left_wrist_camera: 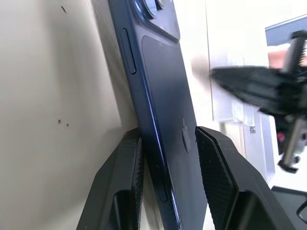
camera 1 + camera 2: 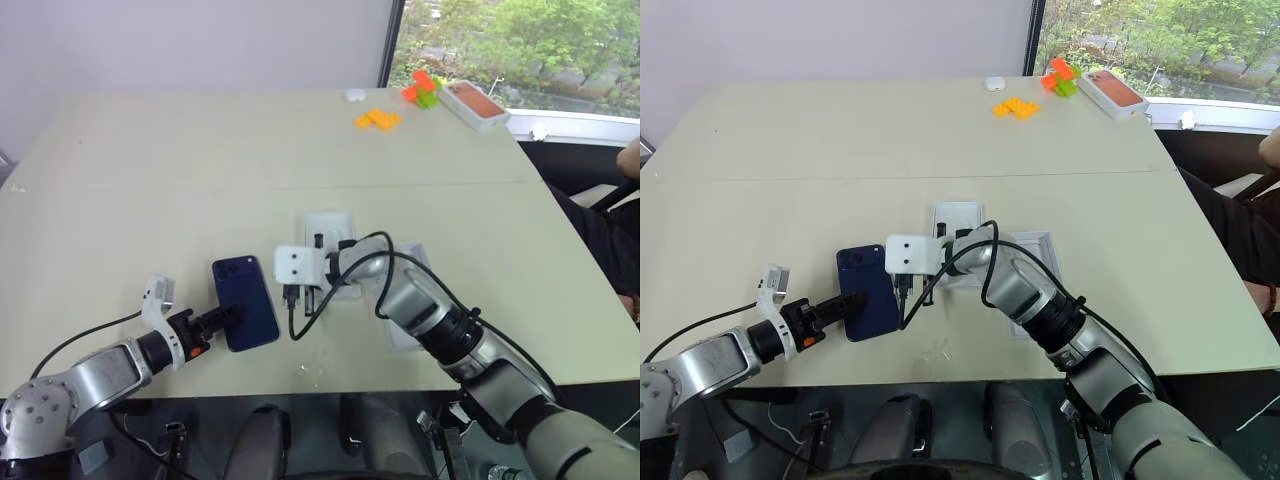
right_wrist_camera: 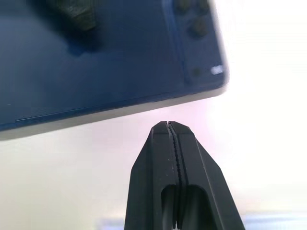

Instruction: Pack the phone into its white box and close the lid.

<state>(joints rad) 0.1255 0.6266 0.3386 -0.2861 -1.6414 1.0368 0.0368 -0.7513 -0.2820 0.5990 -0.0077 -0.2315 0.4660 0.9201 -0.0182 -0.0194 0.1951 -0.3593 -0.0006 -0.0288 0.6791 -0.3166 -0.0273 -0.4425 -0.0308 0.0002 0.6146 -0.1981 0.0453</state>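
In the left eye view you see the phone [image 2: 245,301] lying back-up on the table [image 2: 150,160], left of centre in the lower half of the frame. Your left gripper [image 2: 228,316] comes in from the lower left and meets the phone's near left edge. Your right gripper [image 2: 305,297] sits just right of the phone, at the end of the arm that crosses in from the lower right. Behind that wrist lie white box parts: one piece [image 2: 328,228] above it and another [image 2: 408,300] under the forearm; you cannot tell here which is the white box and which the lid. Orange blocks [image 2: 377,119] and an orange-topped box [image 2: 474,104] sit at the upper right.

The right eye view gives you the same layout, with a person's arm [image 2: 1270,148] at the right edge.

The left wrist view adds the grip: both fingers [image 1: 124,187] are closing on the phone's edge, one on each face.

The right wrist view shows what the head views hide: its fingers are pressed together on nothing, tips just short of the phone's long edge.
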